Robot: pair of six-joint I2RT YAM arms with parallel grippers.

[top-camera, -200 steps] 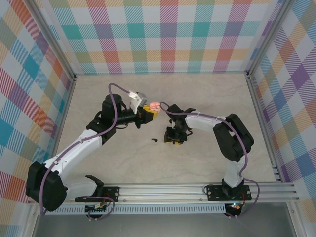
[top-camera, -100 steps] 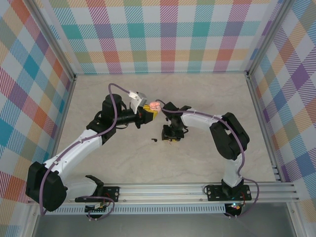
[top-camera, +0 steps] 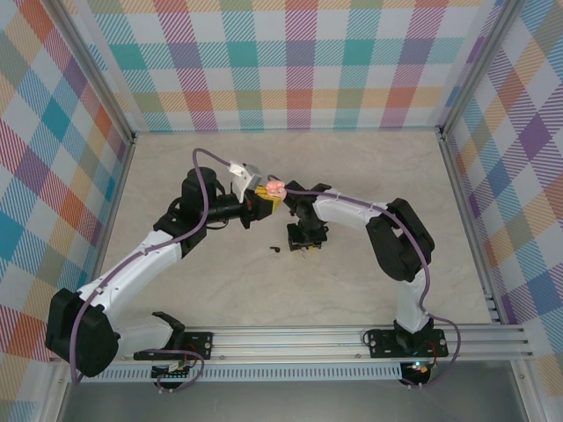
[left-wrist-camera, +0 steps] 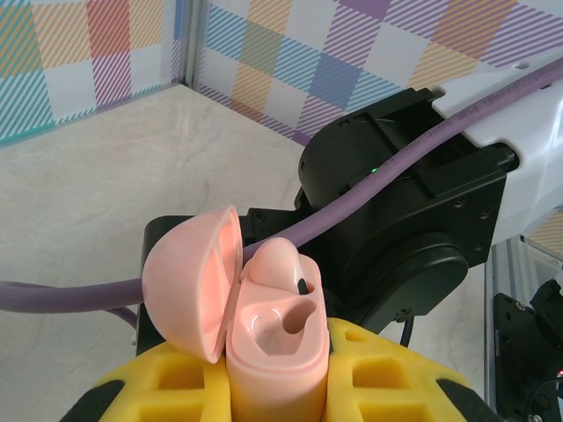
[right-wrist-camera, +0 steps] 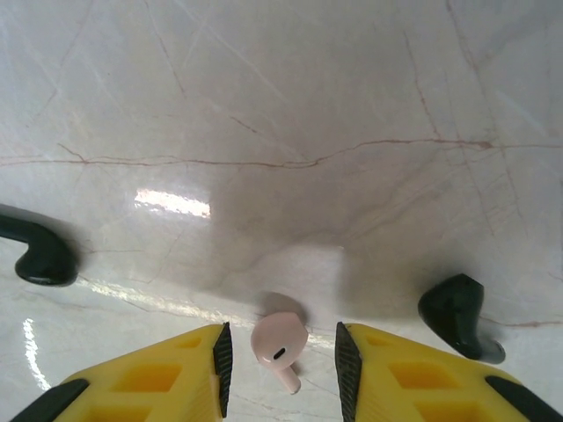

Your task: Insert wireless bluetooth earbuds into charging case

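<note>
Over the table [top-camera: 378, 176], the left hand [top-camera: 266, 200] pinches the open pink charging case [left-wrist-camera: 274, 352], one pale earbud [left-wrist-camera: 274, 268] already seated. The right hand [top-camera: 306, 239] sits low, fingers spread astride the second pale earbud [right-wrist-camera: 280, 341] on the table. Next, probably: close gently, lift, carry to the empty socket [left-wrist-camera: 286, 318].

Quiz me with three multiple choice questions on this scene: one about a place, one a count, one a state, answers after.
1. Where is the loose pink earbud? A inside a case; B on the table between the fingers of the right gripper; C on an arm.
2. How many black earbuds lie on the table? A one; B four; C two.
3. The pink case has its lid: A open; B shut; C removed.
Answers: B, it lies between the yellow fingers; C, a second lies at the other side; A, the lid is swung back.
</note>
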